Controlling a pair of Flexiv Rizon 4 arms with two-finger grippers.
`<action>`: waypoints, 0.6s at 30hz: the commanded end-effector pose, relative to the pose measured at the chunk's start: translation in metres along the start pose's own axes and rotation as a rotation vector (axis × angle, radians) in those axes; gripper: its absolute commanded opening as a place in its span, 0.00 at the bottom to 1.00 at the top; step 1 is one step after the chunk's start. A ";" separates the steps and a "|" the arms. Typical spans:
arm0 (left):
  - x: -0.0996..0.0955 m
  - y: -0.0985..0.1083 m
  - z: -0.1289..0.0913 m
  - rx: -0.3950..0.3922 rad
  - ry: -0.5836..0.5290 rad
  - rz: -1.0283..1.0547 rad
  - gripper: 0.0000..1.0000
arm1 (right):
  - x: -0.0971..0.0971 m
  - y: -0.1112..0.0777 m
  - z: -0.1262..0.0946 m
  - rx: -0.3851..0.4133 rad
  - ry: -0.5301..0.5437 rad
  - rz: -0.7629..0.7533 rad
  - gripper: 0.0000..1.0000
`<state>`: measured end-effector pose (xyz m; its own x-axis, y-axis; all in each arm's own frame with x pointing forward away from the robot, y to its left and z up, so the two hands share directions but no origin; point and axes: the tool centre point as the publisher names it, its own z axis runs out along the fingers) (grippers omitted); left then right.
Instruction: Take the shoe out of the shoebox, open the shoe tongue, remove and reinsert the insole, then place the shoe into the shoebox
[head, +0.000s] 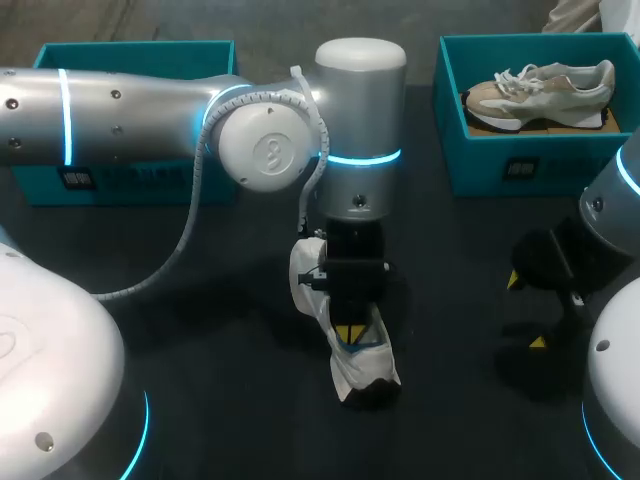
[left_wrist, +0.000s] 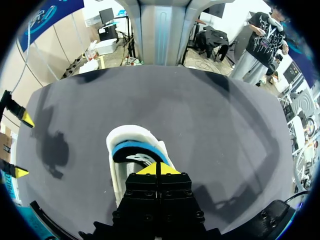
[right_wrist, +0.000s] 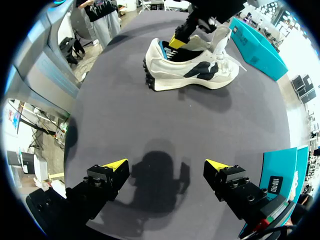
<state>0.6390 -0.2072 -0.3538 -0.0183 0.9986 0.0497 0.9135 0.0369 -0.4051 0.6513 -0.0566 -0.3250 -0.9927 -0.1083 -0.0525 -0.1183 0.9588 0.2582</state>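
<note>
Shoes number two, and shoeboxes two. The teal left shoebox (head: 140, 48) stands behind my left arm. At mid-table (head: 200, 330) one white shoe (head: 365, 368) sits on its sole. The left gripper (left_wrist: 160, 170) is at its opening, fingers pressed together by the blue insole (left_wrist: 135, 149); I cannot tell whether they pinch anything. The right shoebox (head: 500, 165) holds the second shoe (head: 540, 95). The right gripper (right_wrist: 165, 164) hovers over the table, fingers spread wide.

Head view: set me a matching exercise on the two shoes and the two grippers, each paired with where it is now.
Things:
1 white shoe
2 beige shoe
3 left gripper
4 right gripper

Places:
A in the right-hand teal shoebox
B open, over the table
C standing on the table
D tips together at the white shoe's opening

Pairs: 1-C; 2-A; 3-D; 4-B
</note>
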 end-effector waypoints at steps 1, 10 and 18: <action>-0.008 0.001 0.008 0.003 0.021 -0.001 0.00 | 0.001 0.000 0.001 0.003 -0.002 0.000 1.00; -0.005 0.006 0.009 -0.004 -0.001 -0.031 0.00 | 0.001 0.000 0.001 0.003 -0.002 0.000 1.00; 0.006 -0.002 -0.024 -0.014 -0.041 -0.008 0.00 | 0.001 0.000 0.001 0.003 -0.002 0.000 1.00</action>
<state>0.6479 -0.2170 -0.3458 -0.0384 0.9988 0.0317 0.9101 0.0480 -0.4116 0.6514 -0.0566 -0.3250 -0.9927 -0.1083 -0.0526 -0.1183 0.9588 0.2582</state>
